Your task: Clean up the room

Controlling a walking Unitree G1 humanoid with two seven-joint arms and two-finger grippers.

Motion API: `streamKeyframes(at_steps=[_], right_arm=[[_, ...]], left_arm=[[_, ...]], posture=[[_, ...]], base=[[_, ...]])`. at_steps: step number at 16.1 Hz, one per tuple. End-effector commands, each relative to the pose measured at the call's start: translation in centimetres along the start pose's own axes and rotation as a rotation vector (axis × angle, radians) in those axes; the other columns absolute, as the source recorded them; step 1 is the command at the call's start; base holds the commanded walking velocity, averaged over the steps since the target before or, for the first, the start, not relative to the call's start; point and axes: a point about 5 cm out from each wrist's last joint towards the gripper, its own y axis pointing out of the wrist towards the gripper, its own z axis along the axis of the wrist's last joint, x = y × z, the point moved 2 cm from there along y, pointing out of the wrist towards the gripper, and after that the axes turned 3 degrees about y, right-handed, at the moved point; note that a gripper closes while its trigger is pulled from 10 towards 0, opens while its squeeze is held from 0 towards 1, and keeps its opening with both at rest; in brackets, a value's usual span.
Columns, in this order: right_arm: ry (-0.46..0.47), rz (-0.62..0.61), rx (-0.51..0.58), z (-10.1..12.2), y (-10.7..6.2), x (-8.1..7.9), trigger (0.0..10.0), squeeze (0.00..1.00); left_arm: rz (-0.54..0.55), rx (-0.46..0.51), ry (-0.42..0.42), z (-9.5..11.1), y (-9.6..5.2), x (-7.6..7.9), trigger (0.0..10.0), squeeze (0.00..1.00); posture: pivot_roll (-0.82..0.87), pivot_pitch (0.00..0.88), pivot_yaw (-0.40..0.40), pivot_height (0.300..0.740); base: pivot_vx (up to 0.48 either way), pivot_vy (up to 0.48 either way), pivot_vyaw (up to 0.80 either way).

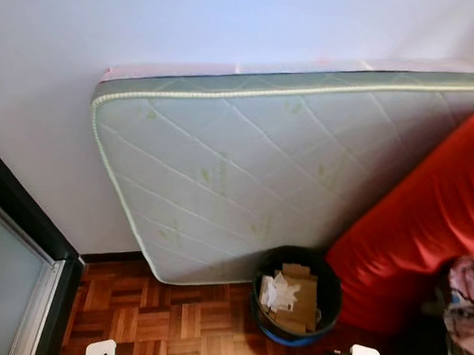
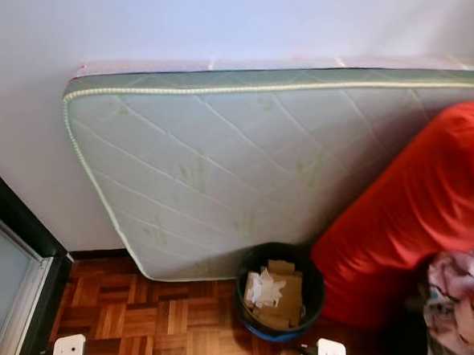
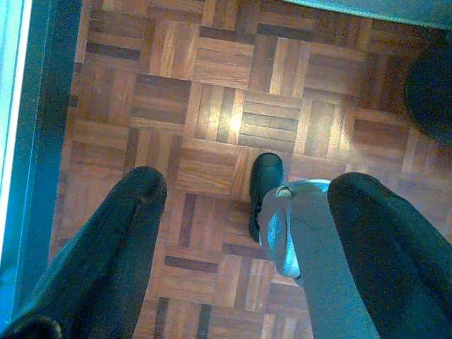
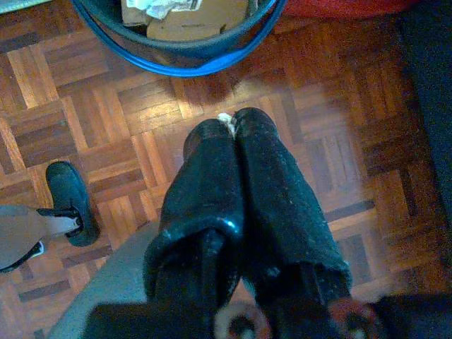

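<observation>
A white scrap [image 4: 225,120], seemingly a small piece of paper or tissue, is pinched at the very tips of the right gripper [image 4: 227,131], whose two black fingers are pressed together on it. Little of the scrap can be made out beyond a pale, crumpled edge poking out between the fingertips. The gripper is held above the parquet floor [image 4: 106,120], just short of the rim of a round dark bin [image 4: 185,56] with a blue band around its base.

The bin [image 1: 296,298] is seen from the head views to stand on the floor against the lower edge of a quilted, pale green mattress [image 1: 245,170] that is leaned on its side against a white wall [image 1: 50,69]. Inside the bin, flattened brown cardboard pieces [image 1: 302,298] and crumpled white paper [image 1: 278,293] are already gathered. Beside the bin, to the right, a large red cushion or bedding bundle [image 1: 427,229] is propped, with pinkish fabric [image 1: 471,296] lying next to it.

The left gripper [image 3: 247,212] is held with its fingers spread wide and nothing between them, over bare parquet near a dark door frame [image 3: 42,120]. One of the robot's black feet [image 3: 265,187] and a silver lower leg [image 3: 296,233] are seen below it.
</observation>
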Motion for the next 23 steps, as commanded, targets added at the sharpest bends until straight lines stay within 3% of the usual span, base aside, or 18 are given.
streamKeyframes(at_steps=[1,14,18,21,23], right_arm=[[0.01,-0.004,-0.003,-0.2,-0.1,0.1,10.0,0.0],[0.018,0.006,0.024,0.2,-0.1,0.1,10.0,0.0],[0.022,0.055,0.079,0.8,-0.1,-0.2,10.0,0.0],[0.013,0.066,0.123,1.1,-0.3,0.0,10.0,0.0],[0.027,0.069,0.155,1.2,-0.5,0.2,10.0,0.0]], left_arm=[[0.015,-0.022,-0.002,-0.6,-0.2,-0.5,10.0,0.0],[0.029,0.022,-0.027,0.2,-0.1,-0.9,10.0,0.0],[-0.002,0.188,-0.048,3.9,0.4,-0.2,10.0,0.0],[-0.045,0.444,-0.082,9.8,0.3,1.3,10.0,0.0],[-0.085,0.635,-0.06,13.5,-1.0,2.9,10.0,0.0]], posture=[[-0.05,0.088,-0.004,0.74],[-0.05,0.111,-0.008,0.74],[-0.04,0.132,-0.016,0.74],[-0.02,0.152,-0.029,0.74],[-0.01,0.163,-0.034,0.74]], base=[[0.364,0.0,0.0],[0.361,0.0,0.0],[0.0,0.0,0.0],[0.0,0.0,0.0],[0.0,0.0,0.0]])
